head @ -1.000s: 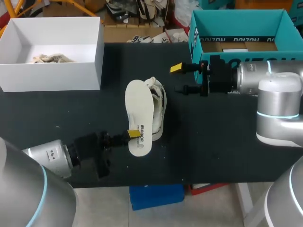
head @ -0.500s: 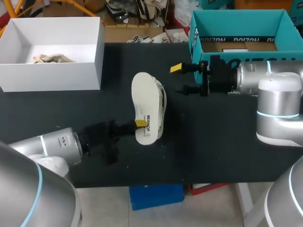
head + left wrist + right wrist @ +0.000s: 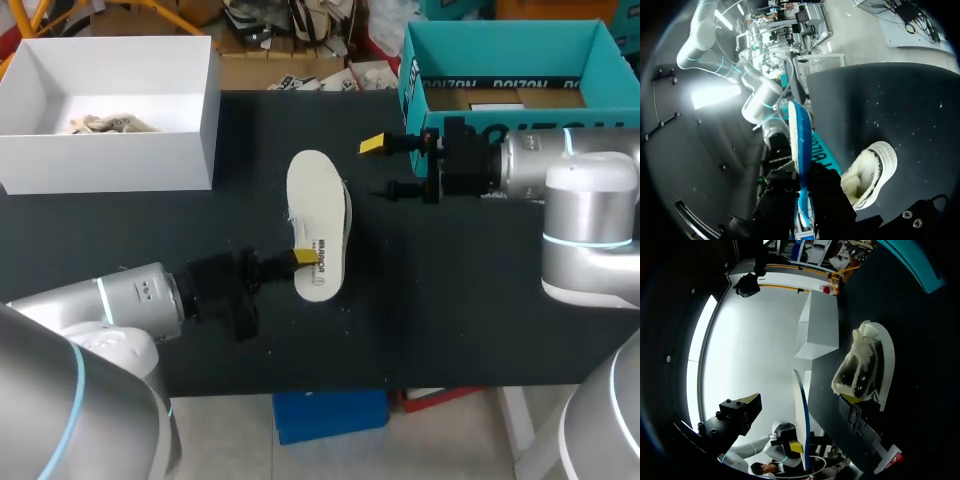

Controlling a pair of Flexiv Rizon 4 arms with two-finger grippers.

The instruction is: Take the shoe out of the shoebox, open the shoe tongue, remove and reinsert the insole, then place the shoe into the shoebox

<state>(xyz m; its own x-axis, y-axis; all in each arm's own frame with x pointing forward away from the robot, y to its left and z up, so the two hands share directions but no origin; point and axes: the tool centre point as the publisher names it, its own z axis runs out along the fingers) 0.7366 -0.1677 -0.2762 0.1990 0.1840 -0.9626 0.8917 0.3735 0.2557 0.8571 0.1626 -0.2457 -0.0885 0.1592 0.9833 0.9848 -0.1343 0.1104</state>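
Two steps done: shoe (image 3: 871, 172) out, insole (image 3: 317, 222) pulled, pinched by left gripper (image 3: 300, 258) mid-frame. Right gripper (image 3: 378, 167) gapes wide, empty. Remaining: reinsert, return to teal shoebox (image 3: 412, 80) upper right.

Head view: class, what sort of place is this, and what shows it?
Probably a robot lab bench: a black table with a white box and a teal shoebox, and the left hand holding an insole near a shoe.
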